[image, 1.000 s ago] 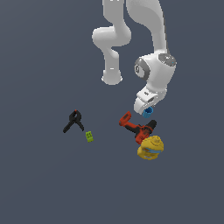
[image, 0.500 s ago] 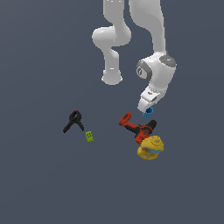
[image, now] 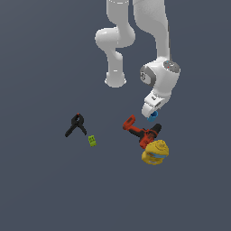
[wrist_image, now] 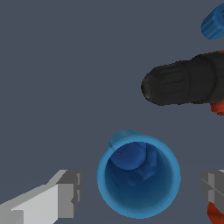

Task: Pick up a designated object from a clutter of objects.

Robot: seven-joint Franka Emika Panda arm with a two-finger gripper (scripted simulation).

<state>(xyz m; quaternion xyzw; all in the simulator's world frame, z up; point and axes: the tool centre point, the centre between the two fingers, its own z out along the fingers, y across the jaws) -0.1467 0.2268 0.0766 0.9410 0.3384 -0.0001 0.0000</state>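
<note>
Blue cup (wrist_image: 139, 176) is sitting upright, hollow top facing the wrist camera, between the spread fingers (wrist_image: 65, 193) of the tool (wrist_image: 139, 189) — neither pad touching it, so no grip yet. Tool is hovering right above it for a straddle. Red-and-black drill (image: 143, 132) is lying just beside — a likely snag.

Blue cup (wrist_image: 139, 176): bright blue. Drill (image: 143, 133): red, black. Clamp (image: 76, 125): black. Block (image: 92, 140): green. Round object (image: 155, 152): yellow, blue band. Arm (image: 160, 81): white. Tabletop (image: 45, 189): dark grey.
</note>
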